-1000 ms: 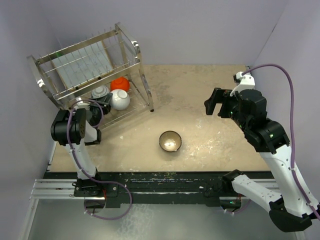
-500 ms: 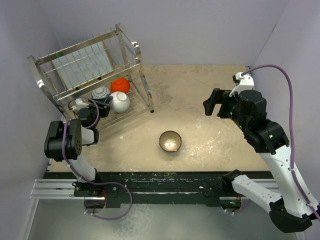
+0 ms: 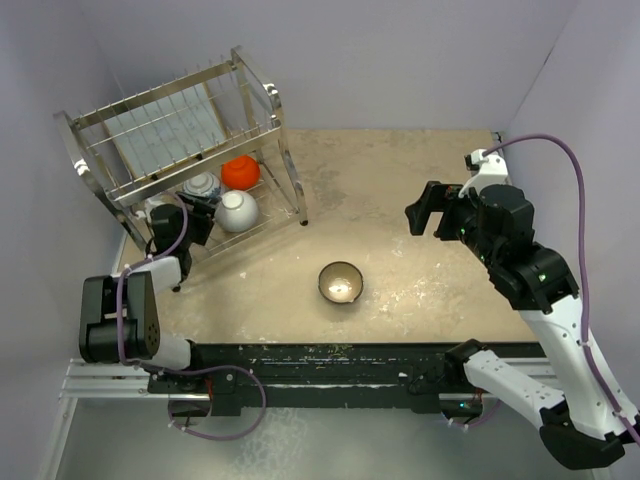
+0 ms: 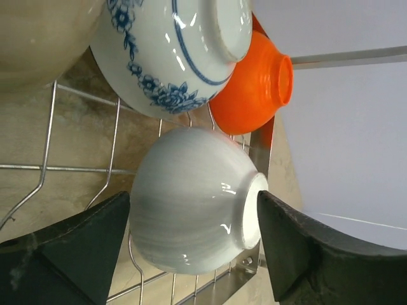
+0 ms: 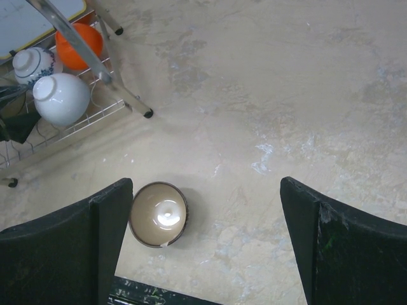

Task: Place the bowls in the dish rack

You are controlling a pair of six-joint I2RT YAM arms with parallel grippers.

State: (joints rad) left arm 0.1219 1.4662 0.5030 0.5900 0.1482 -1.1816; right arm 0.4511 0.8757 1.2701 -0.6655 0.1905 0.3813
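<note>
My left gripper (image 4: 193,200), wide, flanks the white bowl (image 4: 191,222) in the dish rack (image 3: 165,128); my right gripper (image 5: 206,184) hangs wide.

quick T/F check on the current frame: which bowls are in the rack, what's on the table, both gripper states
1. The dark brown bowl sits upright on the table, outside the dish rack. True.
2. The right gripper holds a bowl. False: it is open and empty, above the table.
3. The left gripper is shut on the white bowl. False: it is open, and the white bowl rests in the rack's lower tier.
4. The orange bowl lies in the lower tier beside the blue-and-white bowl. True.
5. Three bowls sit on the table. False: only the dark brown one does.
</note>
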